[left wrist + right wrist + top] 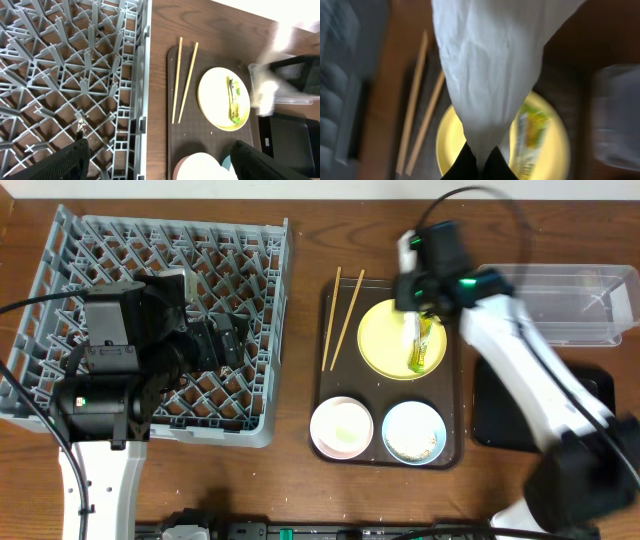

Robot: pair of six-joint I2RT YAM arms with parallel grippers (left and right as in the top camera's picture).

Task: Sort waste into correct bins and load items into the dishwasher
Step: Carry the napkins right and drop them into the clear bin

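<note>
My right gripper [420, 305] [480, 162] is shut on crumpled white paper [490, 65] [411, 330] and holds it hanging above the round yellow plate [380, 340] [447, 140] [215, 95]. The yellow-green wrapper [425, 350] [234, 100] [532, 130] lies on the plate's right side. Two chopsticks [340, 315] [182, 75] [420, 110] lie left of the plate. A pale pink bowl [342, 428] [200, 167] and a light blue bowl [413, 430] with pale specks inside sit in front. My left gripper [215, 340] [160, 165] is open and empty over the grey dish rack [250, 250] [60, 60]. No white cup is visible.
Plate, bowls and chopsticks rest on a brown serving tray [330, 380]. A clear plastic tub [570, 305] stands at the back right. A flat black tray [500, 405] [290, 145] lies in front of it, partly under my right arm.
</note>
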